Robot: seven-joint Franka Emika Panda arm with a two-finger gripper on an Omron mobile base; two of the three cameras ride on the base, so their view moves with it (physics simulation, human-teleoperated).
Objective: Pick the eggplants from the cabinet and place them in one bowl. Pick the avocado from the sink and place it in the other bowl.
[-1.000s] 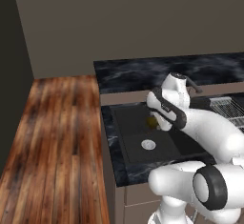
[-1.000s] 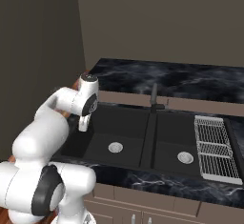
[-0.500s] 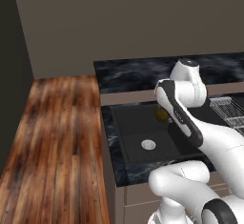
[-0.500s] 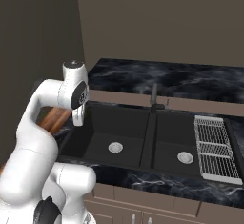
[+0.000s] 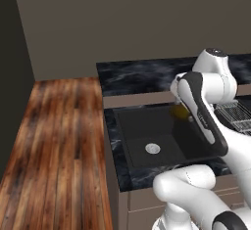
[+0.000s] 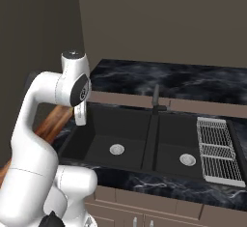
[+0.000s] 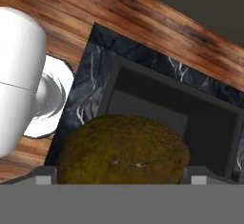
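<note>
While the arm bends over the left basin of the black sink (image 6: 103, 139), the avocado (image 7: 124, 149) sits low in the hand view, a rough brownish-green lump between the two spread finger tips, of which one (image 7: 45, 176) shows at its left and the other at its right. The jaws stand wide, about the width of the fruit, and the pictures do not settle whether they press on it or merely flank it. From the left base view, a small yellow-green patch of the avocado (image 5: 182, 112) peeks out beside the forearm, above the far right part of that basin. Behind the fruit in the hand view lie the dark marbled counter (image 7: 90, 92) and the wooden floor (image 7: 157, 23). A faucet (image 6: 156, 98) stands behind the divider, and a wire rack (image 6: 217, 149) lies across the right end of the sink.
</note>
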